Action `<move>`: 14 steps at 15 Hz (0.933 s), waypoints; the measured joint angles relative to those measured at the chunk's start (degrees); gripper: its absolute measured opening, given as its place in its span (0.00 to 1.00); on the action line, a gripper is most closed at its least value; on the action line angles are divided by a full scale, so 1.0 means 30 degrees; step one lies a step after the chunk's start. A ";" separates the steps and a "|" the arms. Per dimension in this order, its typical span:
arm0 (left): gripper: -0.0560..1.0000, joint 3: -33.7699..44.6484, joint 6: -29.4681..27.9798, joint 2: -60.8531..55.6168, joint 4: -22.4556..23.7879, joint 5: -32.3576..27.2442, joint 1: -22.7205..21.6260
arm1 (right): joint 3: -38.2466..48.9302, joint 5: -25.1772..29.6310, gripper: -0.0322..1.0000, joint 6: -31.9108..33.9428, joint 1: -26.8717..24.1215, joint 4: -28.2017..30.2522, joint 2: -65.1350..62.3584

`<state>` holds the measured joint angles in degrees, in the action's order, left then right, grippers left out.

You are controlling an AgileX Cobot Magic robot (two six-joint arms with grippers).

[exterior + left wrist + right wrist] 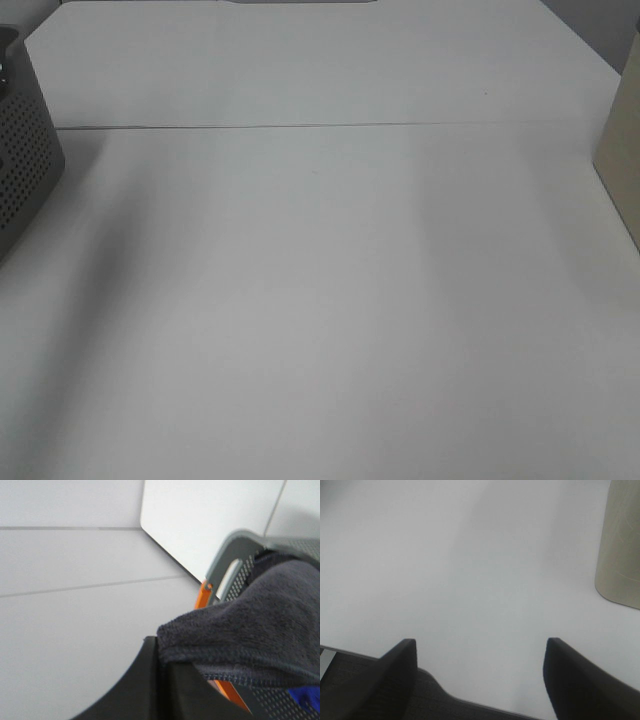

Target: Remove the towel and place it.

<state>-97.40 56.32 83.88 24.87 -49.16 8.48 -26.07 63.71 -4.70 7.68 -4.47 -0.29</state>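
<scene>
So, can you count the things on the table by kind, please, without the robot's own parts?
Grey perforated basket: 1
Dark towel, coming out of the basket: 1
Beige object at the table's right edge: 1
Total: 3
A blue patch shows under the towel, but too little of it is visible to count it as a kind.

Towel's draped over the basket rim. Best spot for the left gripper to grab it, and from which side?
Take the towel at the hemmed edge spilling over the basket rim, coming from outside the basket, not reaching in. That fold hangs clear of the perforated wall, and its doubled hem gives something to pinch. The jaws of the left gripper look shut on it.
</scene>
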 joint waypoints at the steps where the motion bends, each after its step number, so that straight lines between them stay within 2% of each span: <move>1: 0.05 0.0000 -0.0038 -0.0592 0.0000 0.0344 0.0993 | 0.0000 0.0000 0.70 0.0000 0.0000 0.0000 0.0000; 2: 0.05 0.0000 -0.0229 -0.1012 0.0095 0.0573 0.1891 | 0.0000 0.0000 0.70 0.0000 0.0000 0.0000 0.0000; 3: 0.05 -0.0134 -0.1375 -0.1299 0.0573 0.0917 0.3915 | 0.0000 0.0000 0.70 0.0000 0.0000 0.0000 0.0000; 6: 0.05 -0.0516 -0.3075 -0.1280 0.1127 0.1356 0.6780 | -0.0134 -0.0306 0.70 -0.0210 0.0000 -0.0306 0.0802; 7: 0.05 -0.0554 -0.3228 -0.1280 0.1127 0.1509 0.7277 | -0.0248 -0.0764 0.70 -0.0516 0.0000 -0.0611 0.1375; 8: 0.05 -0.0554 -0.3400 -0.1280 0.1146 0.1681 0.8174 | -0.0401 -0.2196 0.70 -0.1757 0.0000 -0.1738 0.2578; 10: 0.05 -0.0554 -0.3495 -0.1050 0.1146 0.1967 0.9950 | -0.0420 -0.5825 0.70 -0.5634 0.0000 -0.5252 0.5768; 11: 0.05 -0.0554 -0.3533 -0.0898 0.1146 0.2005 1.0982 | -0.0420 -0.7372 0.70 -0.8480 0.0000 -0.7945 0.7697; 12: 0.05 -0.0554 -0.3533 -0.0802 0.1146 0.2024 1.1765 | -0.0420 -0.8346 0.70 -1.1688 0.0000 -1.0695 0.9530; 14: 0.05 -0.0554 -0.3552 -0.0764 0.1146 0.2406 1.3121 | -0.0420 -0.8938 0.70 -1.9366 0.0000 -1.7189 1.3522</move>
<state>-99.06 45.66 81.59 28.30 -41.94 47.84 -27.33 36.90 -62.80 7.68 -56.04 40.28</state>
